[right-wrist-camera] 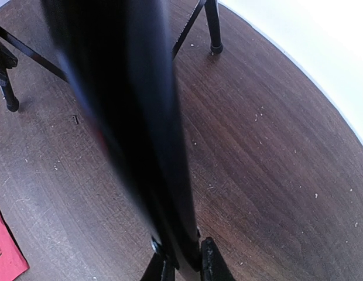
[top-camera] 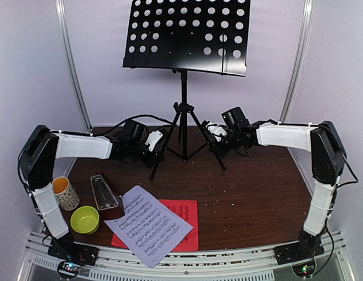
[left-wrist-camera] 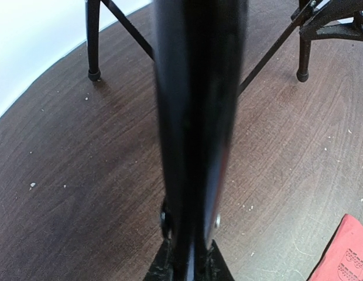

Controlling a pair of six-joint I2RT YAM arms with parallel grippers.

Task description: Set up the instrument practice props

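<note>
Top external shows the music stand (top-camera: 183, 99) upright, with the left gripper (top-camera: 153, 142) and right gripper (top-camera: 213, 132) each clamped narrow on one of its front legs, likely to shift it squarely without tipping; white sheet (top-camera: 149, 225), red sheet (top-camera: 187, 212) and metronome (top-camera: 105, 196) lie nearer than the stand, leftward

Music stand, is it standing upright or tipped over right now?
Upright: the music stand has a vertical pole, spread tripod legs and its perforated desk on top.
</note>
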